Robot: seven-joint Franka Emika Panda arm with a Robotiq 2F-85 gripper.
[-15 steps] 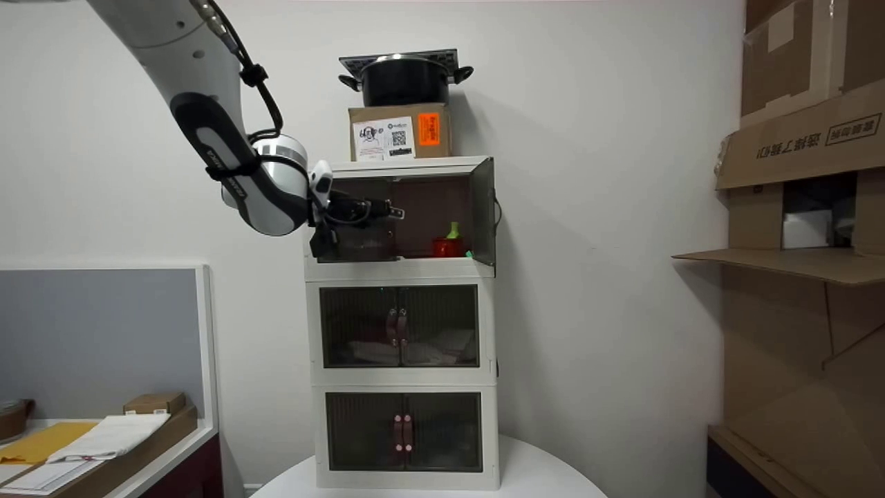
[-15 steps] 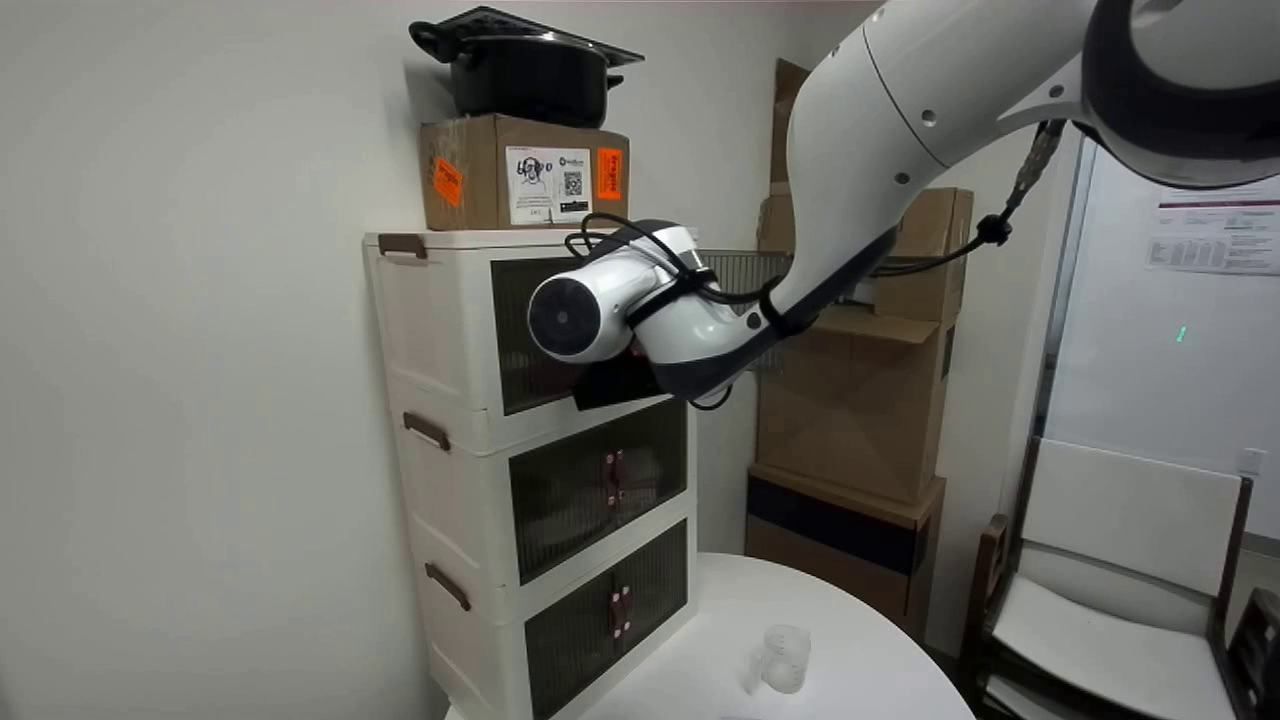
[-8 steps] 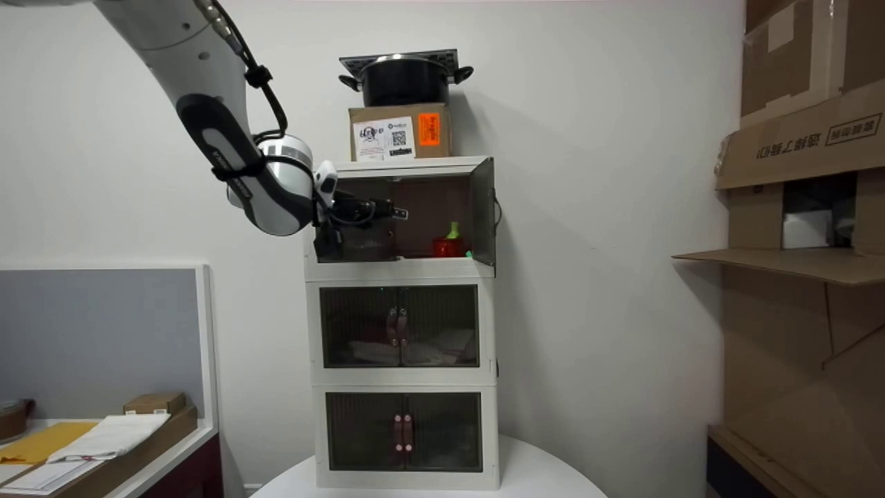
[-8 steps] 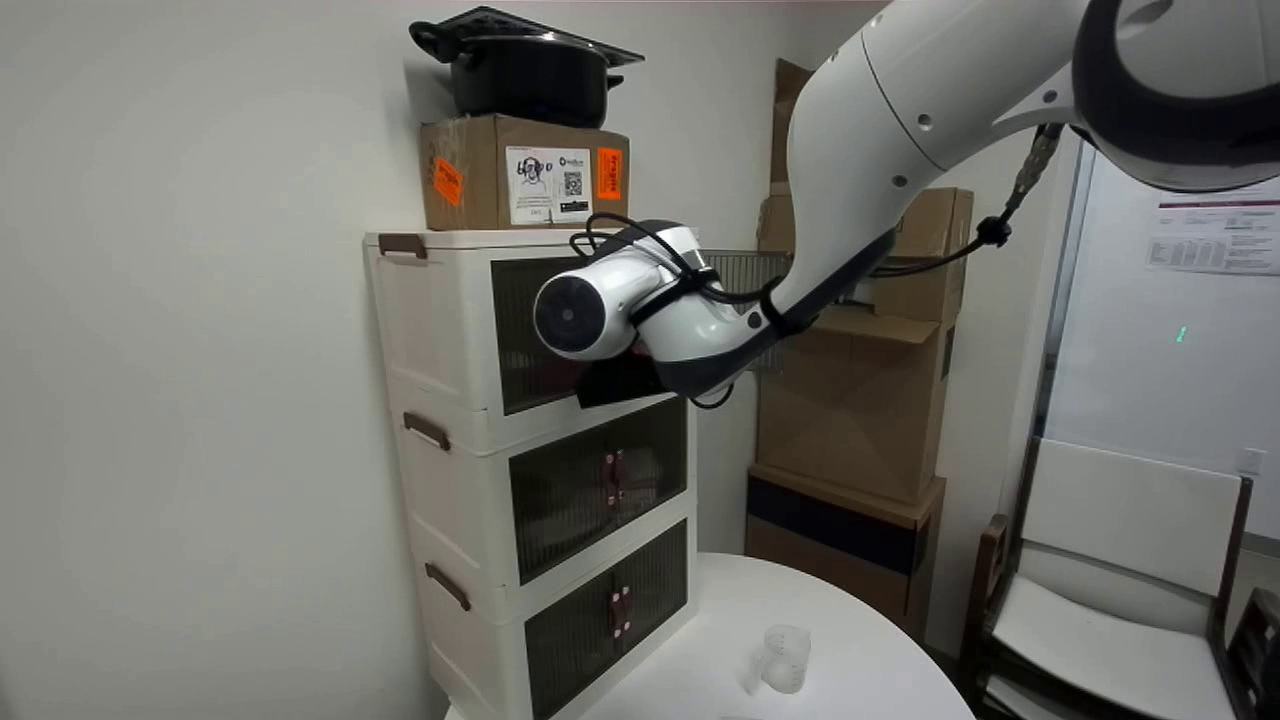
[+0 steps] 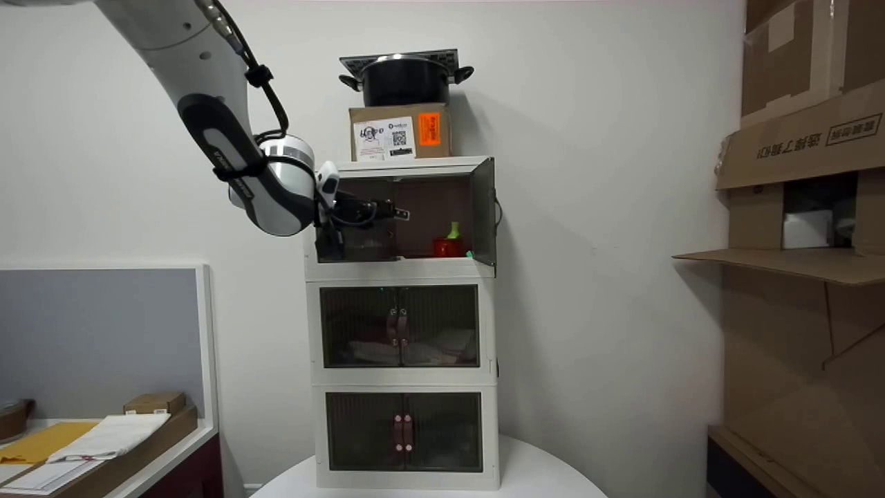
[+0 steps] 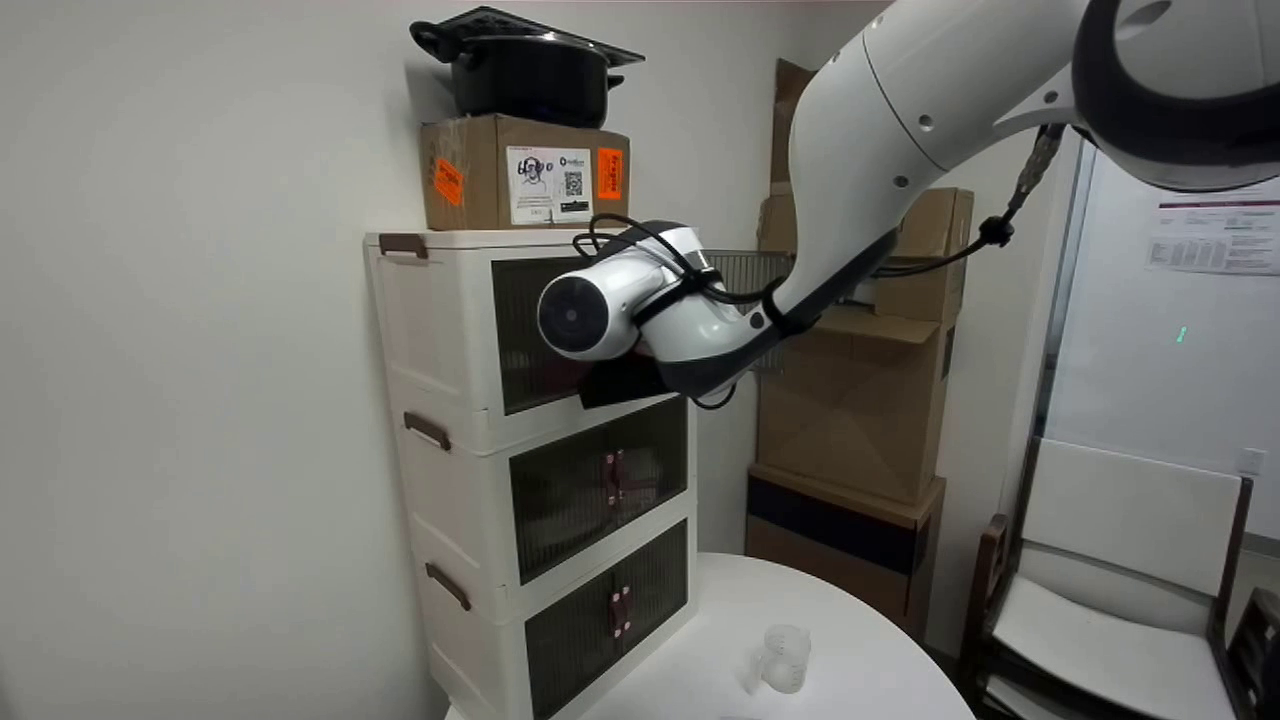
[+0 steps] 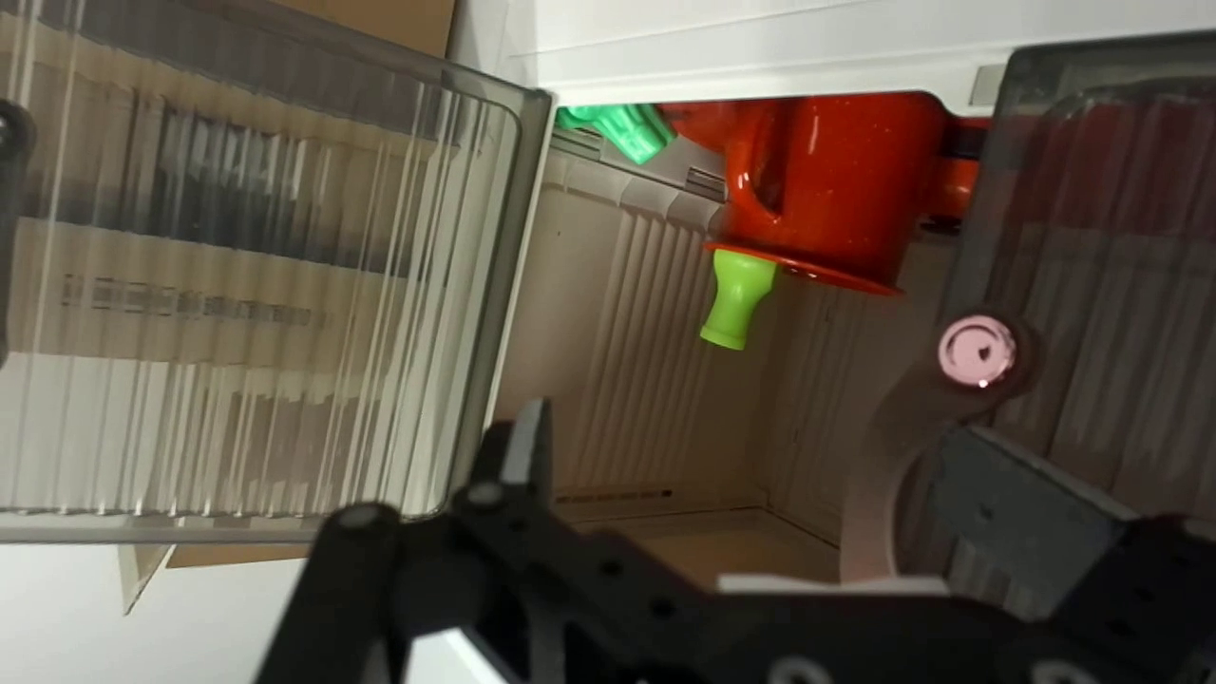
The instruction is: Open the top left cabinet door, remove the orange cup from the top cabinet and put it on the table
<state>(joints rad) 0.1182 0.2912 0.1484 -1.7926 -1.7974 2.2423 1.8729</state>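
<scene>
One round white table [image 6: 860, 660] bears one stack of three cabinets [image 5: 404, 376]. The top cabinet [image 5: 415, 270] has two doors: the right door [image 5: 482, 214] stands well outward, the top left door [image 7: 1130, 294] across its half of the opening. On it sit one cardboard box [image 5: 401, 131] and, above that, one black pot [image 5: 406, 81]. One gripper [image 7: 741, 456] has its two fingers [image 7: 1021, 513] spread, one just beside that left door's handle [image 7: 869, 513]; contact is unclear. Inside the top cabinet stands one orange-red cup [image 7: 841, 180], one lime piece [image 7: 739, 294] rising above its rim.
</scene>
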